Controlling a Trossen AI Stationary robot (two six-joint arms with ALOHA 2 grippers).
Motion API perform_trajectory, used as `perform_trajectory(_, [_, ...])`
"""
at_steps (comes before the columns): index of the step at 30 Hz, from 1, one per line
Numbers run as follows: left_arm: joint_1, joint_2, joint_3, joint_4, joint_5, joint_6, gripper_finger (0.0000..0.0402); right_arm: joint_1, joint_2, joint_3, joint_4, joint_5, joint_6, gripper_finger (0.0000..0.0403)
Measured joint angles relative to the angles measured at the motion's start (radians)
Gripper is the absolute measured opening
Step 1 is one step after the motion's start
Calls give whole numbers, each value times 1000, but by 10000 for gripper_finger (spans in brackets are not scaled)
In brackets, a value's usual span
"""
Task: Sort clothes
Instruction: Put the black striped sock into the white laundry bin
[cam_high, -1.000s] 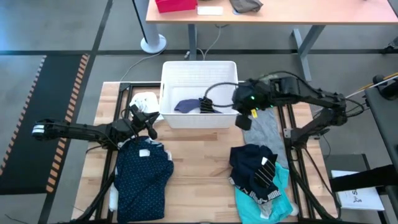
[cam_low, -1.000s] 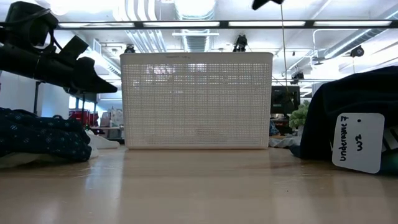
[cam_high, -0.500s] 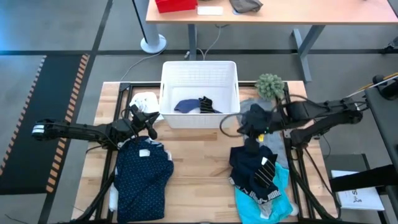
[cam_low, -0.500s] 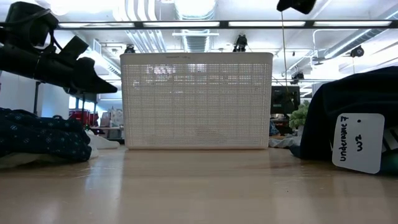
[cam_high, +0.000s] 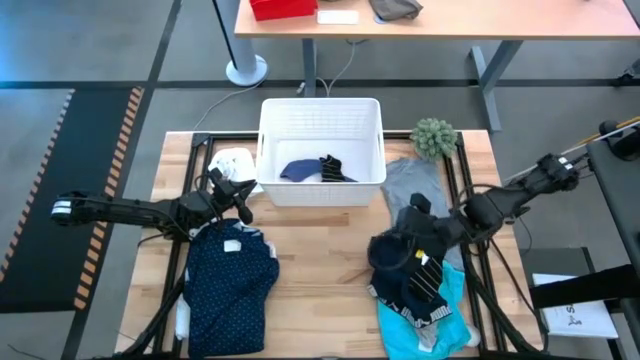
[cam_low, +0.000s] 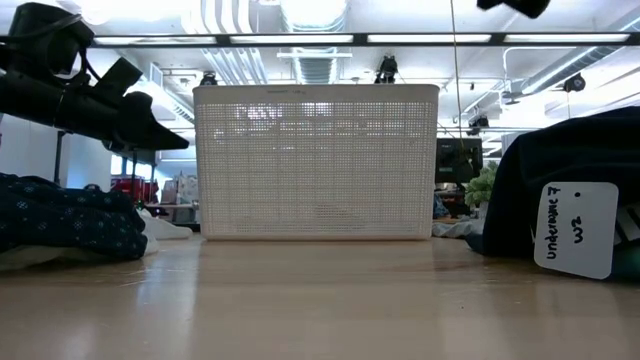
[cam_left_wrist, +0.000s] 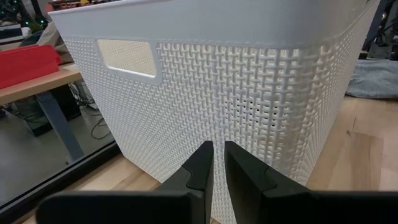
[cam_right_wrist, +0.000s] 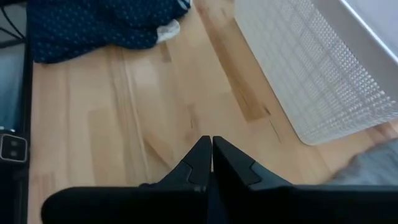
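Note:
The white basket (cam_high: 320, 120) holds a navy piece (cam_high: 298, 170) and a striped piece (cam_high: 333, 167). A navy dotted shirt (cam_high: 230, 285) lies near left, and a small white cloth (cam_high: 235, 160) lies left of the basket. At the right, a dark pile with striped pieces (cam_high: 410, 272) lies on a turquoise piece (cam_high: 440, 322). A grey tee (cam_high: 412, 182) lies behind it. My right gripper (cam_high: 383, 246) hovers shut and empty over the dark pile. My left gripper (cam_left_wrist: 217, 149) waits shut by the basket's near left corner.
A fuzzy green ball (cam_high: 433, 136) sits at the far right, beside the basket. Bare wood (cam_high: 320, 270) lies between the dotted shirt and the dark pile. A white tag (cam_low: 575, 228) hangs on the pile's near side. Black rails (cam_high: 470, 240) run along the table's sides.
My right gripper has swung from beside the basket's near right corner toward the table's near edge and down. It has rolled somewhat and now hangs over the dark pile. It has stayed shut and empty throughout.

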Motion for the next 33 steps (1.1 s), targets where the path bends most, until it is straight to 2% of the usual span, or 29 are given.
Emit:
perform_trajectory(6, [0, 0, 0, 0, 0, 0, 27, 107, 1, -13, 4, 150, 131, 0])
perform_trajectory(10, [0, 0, 0, 0, 0, 0, 27, 159, 2, -44, -1, 173, 212, 0])
perform_trajectory(17, [0, 0, 0, 0, 0, 0, 27, 245, 2, -130, 1, 50, 348, 0])
perform_trajectory(20, [0, 0, 0, 0, 0, 0, 27, 257, 2, -159, 2, 37, 451, 0])
perform_trajectory(22, [0, 0, 0, 0, 0, 0, 27, 256, 2, -175, 3, -11, 490, 0])
perform_trajectory(29, [0, 0, 0, 0, 0, 0, 27, 258, 2, -202, 3, -139, 498, 1])
perform_trajectory(33, [0, 0, 0, 0, 0, 0, 27, 271, 2, -202, -7, -198, 525, 21])
